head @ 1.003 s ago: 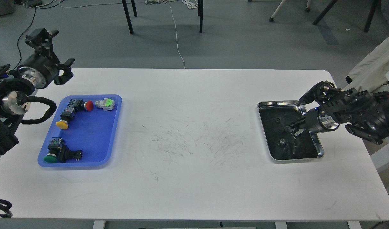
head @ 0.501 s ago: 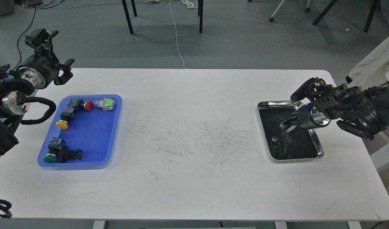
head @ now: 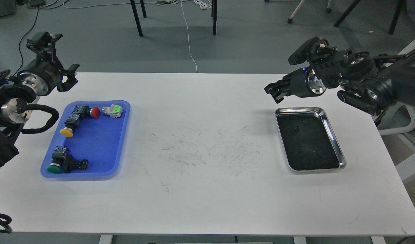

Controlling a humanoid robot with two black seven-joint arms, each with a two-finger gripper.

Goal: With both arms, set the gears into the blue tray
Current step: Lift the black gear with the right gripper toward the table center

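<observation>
The blue tray (head: 95, 149) lies at the table's left and holds several push-button switches (head: 69, 124); I see no gear in it. One tiny black gear (head: 295, 128) lies on the dark bottom of the steel tray (head: 333, 135) at the right. My right gripper (head: 273, 93) hangs in the air above and beyond that tray's far left corner, pointing left, its dark fingers drawn together. Whatever is between them is hidden. My left gripper (head: 58, 53) is open and empty, raised past the table's far left corner, behind the blue tray.
The white table (head: 200, 189) has scuff marks across its middle. Chair and table legs (head: 136, 17) and a white cable stand on the floor behind it. A white chair is off the right edge.
My right gripper has risen out of the steel tray and swung up and to the left. A second gear that lay in the steel tray no longer shows there. The left arm barely moved.
</observation>
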